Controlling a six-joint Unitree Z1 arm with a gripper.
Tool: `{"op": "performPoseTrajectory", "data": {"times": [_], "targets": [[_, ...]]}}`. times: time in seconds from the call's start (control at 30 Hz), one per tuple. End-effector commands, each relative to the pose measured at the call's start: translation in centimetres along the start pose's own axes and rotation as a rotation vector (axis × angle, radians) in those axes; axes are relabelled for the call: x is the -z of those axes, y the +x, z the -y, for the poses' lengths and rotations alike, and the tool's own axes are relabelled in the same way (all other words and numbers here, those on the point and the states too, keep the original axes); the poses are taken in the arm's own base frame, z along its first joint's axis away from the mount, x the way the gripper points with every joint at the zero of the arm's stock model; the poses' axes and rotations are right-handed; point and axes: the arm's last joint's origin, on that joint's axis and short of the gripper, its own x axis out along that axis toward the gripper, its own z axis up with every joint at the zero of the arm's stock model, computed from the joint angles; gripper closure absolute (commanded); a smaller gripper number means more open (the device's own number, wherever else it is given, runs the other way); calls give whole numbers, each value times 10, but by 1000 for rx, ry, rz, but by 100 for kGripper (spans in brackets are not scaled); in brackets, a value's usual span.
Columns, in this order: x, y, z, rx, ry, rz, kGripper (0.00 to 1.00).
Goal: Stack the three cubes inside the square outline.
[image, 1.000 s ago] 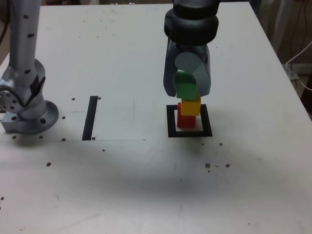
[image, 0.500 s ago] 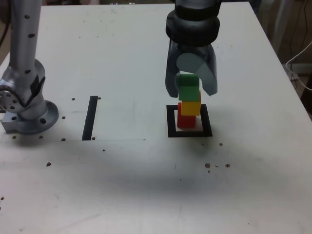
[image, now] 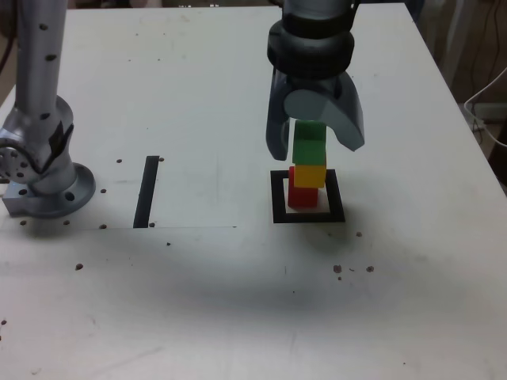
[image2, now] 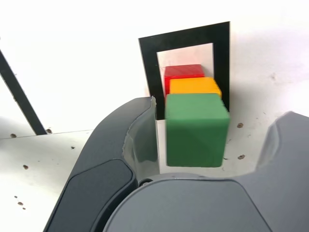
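Hand downward, jaws spread apart

3 cubes stood stacked inside the square outline on the table: the bottom cube within the frame, the middle cube on it, and the top cube on that. Above the outline, the fingers of the gripper flanked the top cube, apart from it on both sides. Well to the outline's left in the exterior view lay a stripe, and farther left the arm's base.

- Looks like a robotics lab: a bare white table with black tape markings.
- A metal arm base bolted on, loose cables beside it.
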Motion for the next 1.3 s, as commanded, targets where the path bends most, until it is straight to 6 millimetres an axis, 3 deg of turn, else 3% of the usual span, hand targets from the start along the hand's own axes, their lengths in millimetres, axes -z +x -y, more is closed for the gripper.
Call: {"op": "performPoseTrajectory", "data": {"times": [0.0, 0.7, 1.03, 1.27], "targets": [[3, -4, -1, -4, -4, 9, 1], [20, -17, -1, 13, -3, 24, 1], [74, -51, -1, 12, 18, 14, 1], [116, -41, -3, 19, 21, -38, 1]]}}
